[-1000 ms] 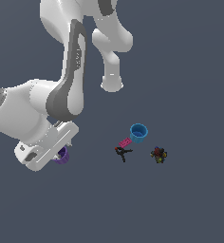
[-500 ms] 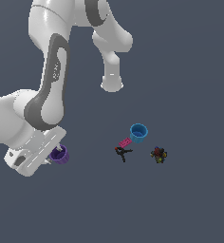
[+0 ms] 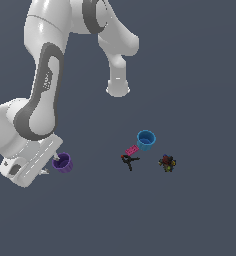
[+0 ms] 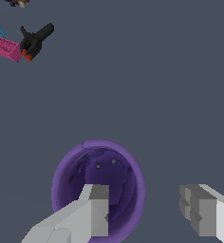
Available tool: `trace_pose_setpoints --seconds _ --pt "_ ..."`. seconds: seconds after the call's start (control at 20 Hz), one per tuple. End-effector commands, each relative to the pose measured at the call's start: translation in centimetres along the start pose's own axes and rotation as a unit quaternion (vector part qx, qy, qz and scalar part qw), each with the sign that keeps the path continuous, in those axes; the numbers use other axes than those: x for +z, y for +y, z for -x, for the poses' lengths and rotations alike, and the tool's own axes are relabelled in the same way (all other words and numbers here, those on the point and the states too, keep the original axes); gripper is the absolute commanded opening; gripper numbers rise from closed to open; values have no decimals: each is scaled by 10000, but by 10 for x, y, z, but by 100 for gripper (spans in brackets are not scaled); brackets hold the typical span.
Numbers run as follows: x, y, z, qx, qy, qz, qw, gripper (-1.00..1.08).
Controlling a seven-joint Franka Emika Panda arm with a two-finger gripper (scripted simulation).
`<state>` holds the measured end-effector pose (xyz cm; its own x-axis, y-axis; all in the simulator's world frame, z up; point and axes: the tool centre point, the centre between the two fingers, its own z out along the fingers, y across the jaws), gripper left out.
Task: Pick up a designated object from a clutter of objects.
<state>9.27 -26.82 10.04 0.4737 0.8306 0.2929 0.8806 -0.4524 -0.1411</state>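
One purple cup (image 3: 63, 163) sitting upright on the dark desk (image 3: 190, 215), mouth open upward, well apart from the rest of the clutter and toward the exterior view's left. Tool (image 4: 144, 213) low over it, fingers (image 4: 92, 213) spread apart: one finger reaching over the near rim into the mouth of the cup, the other outside the wall with bare desk beneath it. Nothing clamped; cannot tell whether the inner finger touches the rim. White arm (image 3: 40, 105) bending down from above to the tool at the cup's side in the exterior view.

Four other things grouped toward the exterior view's right. Blue cup (image 3: 146, 140) upright, with a pink flat block (image 3: 132, 149) just beside it, touching or nearly so. Black and red clamp (image 3: 128, 160) lying just below the block in that view, close to it. Dark multicoloured toy (image 3: 166, 162) a little farther to the right, apart from the clamp. Block and clamp also seen in the wrist view, side by side; only slivers of the blue cup and the toy at that frame's edge.
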Motion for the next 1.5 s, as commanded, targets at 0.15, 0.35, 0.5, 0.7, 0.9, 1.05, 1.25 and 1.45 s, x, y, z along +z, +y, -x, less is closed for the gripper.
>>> trace_pose_setpoints --seconds 0.15,0.35,0.5,0.7,0.9,1.05,1.25,1.45 --pt "1 2 4 -70 46 13 10000 28" --pt "5 2 4 -55 39 11 10000 28" --pt "16 2 4 -63 43 12 10000 28" --pt "29 2 4 -72 46 14 10000 28" --pt "31 2 4 -72 46 14 10000 -100" --pt "31 2 4 -72 46 14 10000 -100" --pt "31 2 4 -72 46 14 10000 -100" --pt "30 1 4 -72 46 14 10000 -100"
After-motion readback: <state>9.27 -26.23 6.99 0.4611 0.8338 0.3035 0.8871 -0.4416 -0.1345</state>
